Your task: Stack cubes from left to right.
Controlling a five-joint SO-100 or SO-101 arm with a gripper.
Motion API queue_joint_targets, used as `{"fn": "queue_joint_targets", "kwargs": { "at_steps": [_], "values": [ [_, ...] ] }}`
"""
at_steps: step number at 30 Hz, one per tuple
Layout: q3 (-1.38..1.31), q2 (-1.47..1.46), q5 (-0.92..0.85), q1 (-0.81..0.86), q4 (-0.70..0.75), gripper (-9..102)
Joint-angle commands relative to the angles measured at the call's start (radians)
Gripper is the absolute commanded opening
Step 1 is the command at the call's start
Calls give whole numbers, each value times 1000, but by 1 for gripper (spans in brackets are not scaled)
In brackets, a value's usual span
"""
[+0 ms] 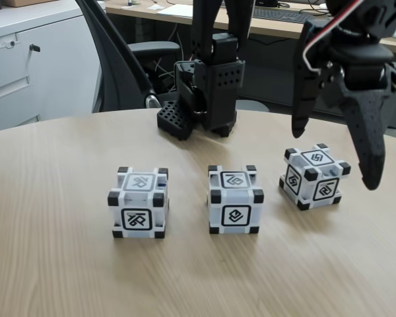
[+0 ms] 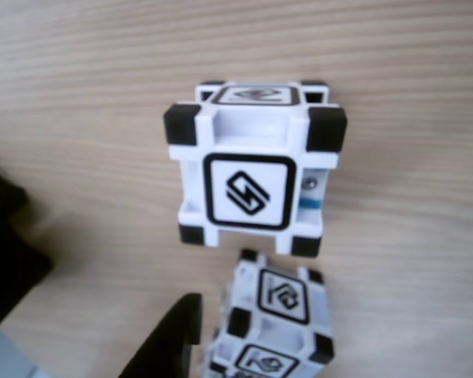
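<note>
Three white-grey cubes with black corners stand in a row on the wooden table (image 1: 53, 277) in the fixed view: the left cube (image 1: 138, 201), the middle cube (image 1: 235, 199) and the right cube (image 1: 315, 175), which is turned at an angle. My black gripper (image 1: 333, 160) hangs open above and around the right cube, touching nothing, with nothing between its fingers. In the other view the right cube (image 2: 248, 169) is seen from above in the centre, the middle cube (image 2: 276, 323) sits at the bottom edge, and one black finger (image 2: 173, 335) enters from below.
The arm's black perforated base (image 1: 208, 86) stands at the table's back centre. Behind the rounded table edge are an office chair (image 1: 119, 59), a white cabinet (image 1: 26, 59) and a desk (image 1: 277, 23). A dark shape (image 2: 4, 260) sits at the other view's left edge.
</note>
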Motion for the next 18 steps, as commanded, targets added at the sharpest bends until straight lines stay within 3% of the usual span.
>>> {"fn": "queue_joint_targets", "kwargs": {
  "at_steps": [1, 10, 18],
  "values": [
    [-9, -2, 5, -3, -5, 53],
    [-8, -40, 41, -12, 6, 53],
    [-8, -28, 81, -153, 8, 53]
  ]
}}
